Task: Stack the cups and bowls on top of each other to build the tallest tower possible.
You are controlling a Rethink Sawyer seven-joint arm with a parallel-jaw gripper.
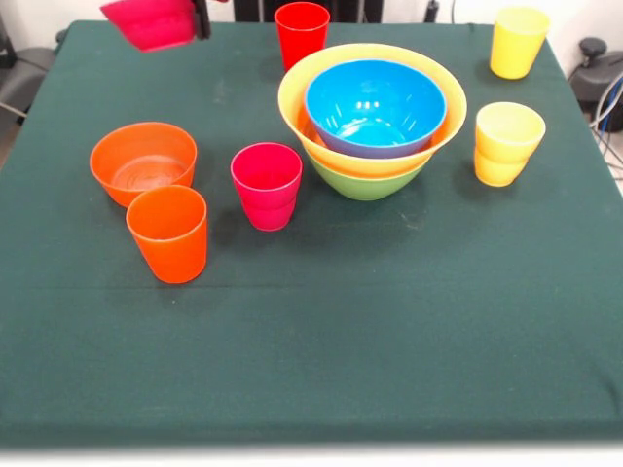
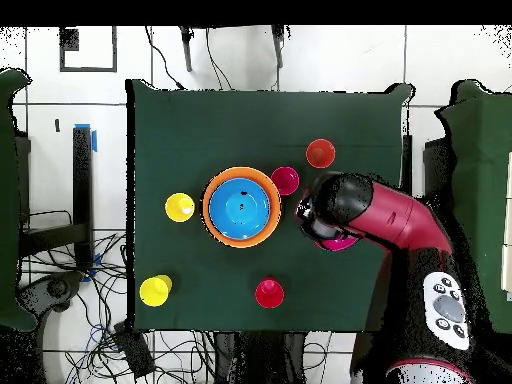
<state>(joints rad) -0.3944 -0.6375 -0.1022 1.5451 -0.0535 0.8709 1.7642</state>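
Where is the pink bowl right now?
In the front view the pink bowl is up at the top left, held in the air by the pincer, above and behind the orange bowl. The overhead view hides most of it under the arm.

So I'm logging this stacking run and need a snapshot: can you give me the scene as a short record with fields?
tower: blue bowl nested in yellow bowl, green bowl as base
held item: magenta bowl, lifted above the table's far corner
gripper: at the bowl's rim, closed on it
loose bowl: orange bowl
loose cups: orange cup, magenta cup, red cup, two yellow cups
surface: green table
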